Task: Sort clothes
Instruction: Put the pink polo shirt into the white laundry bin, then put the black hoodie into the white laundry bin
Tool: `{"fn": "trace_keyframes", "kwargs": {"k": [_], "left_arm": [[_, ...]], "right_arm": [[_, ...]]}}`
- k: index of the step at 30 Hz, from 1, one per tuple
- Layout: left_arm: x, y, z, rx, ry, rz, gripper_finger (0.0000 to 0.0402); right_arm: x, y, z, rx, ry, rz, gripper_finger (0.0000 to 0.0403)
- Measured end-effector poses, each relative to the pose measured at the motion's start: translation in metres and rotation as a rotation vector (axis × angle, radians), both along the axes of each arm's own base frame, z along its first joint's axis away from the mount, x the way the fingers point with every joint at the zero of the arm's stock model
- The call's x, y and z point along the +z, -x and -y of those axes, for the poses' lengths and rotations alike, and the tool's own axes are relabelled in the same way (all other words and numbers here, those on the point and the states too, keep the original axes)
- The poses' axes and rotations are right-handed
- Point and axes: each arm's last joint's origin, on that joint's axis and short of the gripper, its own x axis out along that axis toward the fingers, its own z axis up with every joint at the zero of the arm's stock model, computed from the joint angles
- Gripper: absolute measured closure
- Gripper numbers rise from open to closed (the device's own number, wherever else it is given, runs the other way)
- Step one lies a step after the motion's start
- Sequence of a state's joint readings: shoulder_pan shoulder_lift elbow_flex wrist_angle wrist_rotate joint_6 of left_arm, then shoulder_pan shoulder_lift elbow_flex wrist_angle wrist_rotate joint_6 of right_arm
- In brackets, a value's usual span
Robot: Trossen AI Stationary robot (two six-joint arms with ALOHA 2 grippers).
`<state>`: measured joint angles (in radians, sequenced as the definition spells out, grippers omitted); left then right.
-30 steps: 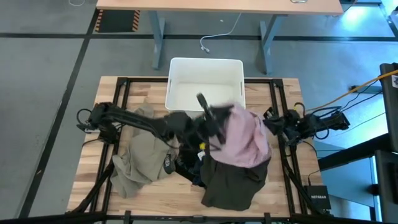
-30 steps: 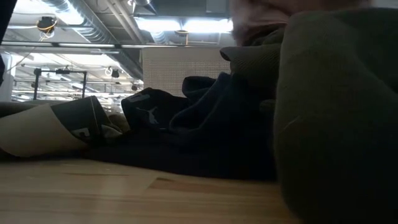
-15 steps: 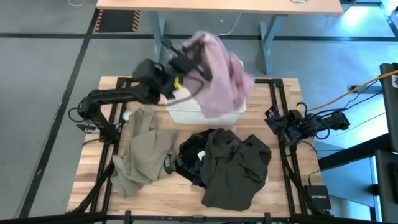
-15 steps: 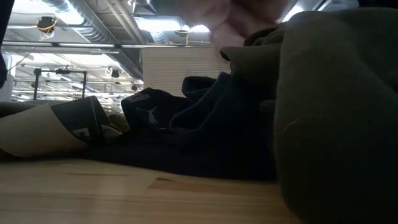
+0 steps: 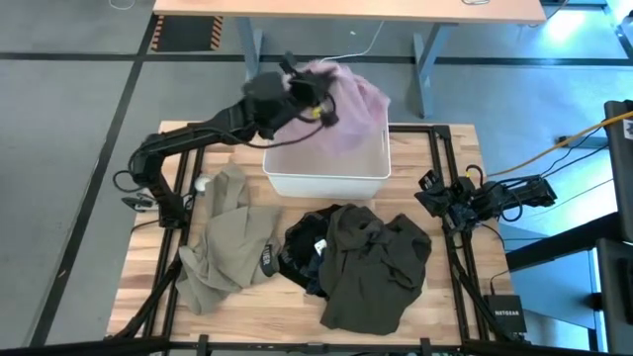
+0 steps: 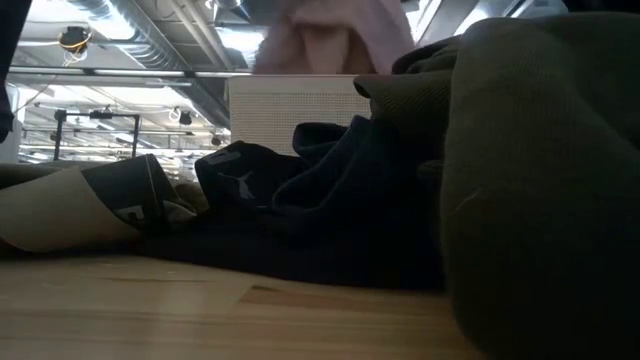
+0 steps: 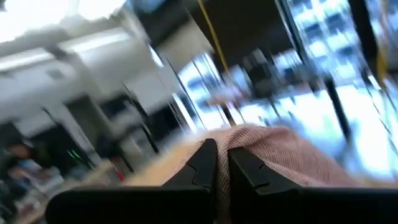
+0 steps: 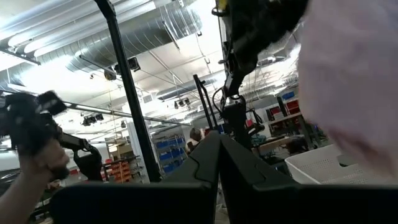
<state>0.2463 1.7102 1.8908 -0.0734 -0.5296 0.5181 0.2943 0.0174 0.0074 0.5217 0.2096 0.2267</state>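
My left gripper (image 5: 309, 91) is shut on the pale pink knit garment (image 5: 348, 111), raised above the white bin (image 5: 326, 178) at the table's far edge. The pink garment also shows in the left wrist view (image 7: 280, 155) and the low view (image 6: 335, 40). The khaki-olive garment (image 5: 226, 247) lies at the left, the black one (image 5: 305, 259) in the middle, the dark olive-grey one (image 5: 374, 265) partly over it. My right gripper (image 5: 427, 196) is shut and empty at the table's right edge. My left gripper pinches a bunched fold of the pink garment (image 7: 231, 138) between its two fingers. The fingers come level from the table's left side, high up. The garment hangs below and beyond the fingers over the bin, clear of the table.
A black frame (image 5: 440, 148) runs round the wooden table. A desk (image 5: 346, 8) stands beyond the far edge. Cables (image 5: 574, 133) run off to the right.
My left gripper has swung up and toward the table's far edge, carrying the pink garment off the dark olive-grey one and over the bin. The pink garment now hangs clear above the bin. The other garments have stayed.
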Motion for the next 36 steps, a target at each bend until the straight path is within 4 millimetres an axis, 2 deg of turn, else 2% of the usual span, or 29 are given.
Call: {"fn": "trace_keyframes", "kwargs": {"k": [4, 7, 13, 17, 23, 26, 30, 33, 36], "left_arm": [[-0.029, -0.011, -0.003, 0.0, 0.125, -0.149, 0.0389], [-0.043, -0.014, -0.002, 0.004, 0.204, -0.206, 0.038], [-0.054, -0.009, -0.005, 0.06, 0.333, -0.221, 0.0322], [-0.056, 0.001, 0.0, 0.083, 0.415, -0.25, 0.0277], [-0.046, 0.025, 0.029, 0.036, 0.461, -0.337, 0.0236], [-0.031, 0.037, 0.051, -0.075, 0.471, -0.302, 0.0232], [-0.018, 0.038, 0.079, -0.241, 0.352, -0.216, 0.0231], [-0.02, 0.034, 0.095, -0.316, 0.279, -0.15, 0.0231], [-0.035, 0.03, 0.109, -0.402, 0.255, -0.133, 0.0231]], "right_arm": [[0.0, 0.0, 0.0, 0.0, 0.0, 0.0, 0.0381], [0.0, 0.0, 0.0, 0.0, 0.0, 0.0, 0.0381], [0.0, 0.0, 0.0, 0.0, 0.001, 0.0, 0.0381], [0.0, 0.0, 0.0, 0.005, 0.003, 0.001, 0.0381], [0.0, 0.0, 0.0, 0.009, 0.006, -0.001, 0.0381], [0.0, 0.0, 0.001, -0.033, -0.02, 0.0, 0.0381], [0.003, 0.002, 0.004, -0.1, -0.067, 0.019, 0.0381], [0.007, 0.004, 0.004, -0.103, -0.047, 0.059, 0.0381], [0.017, 0.007, 0.005, -0.1, -0.024, 0.088, 0.0381]]}}
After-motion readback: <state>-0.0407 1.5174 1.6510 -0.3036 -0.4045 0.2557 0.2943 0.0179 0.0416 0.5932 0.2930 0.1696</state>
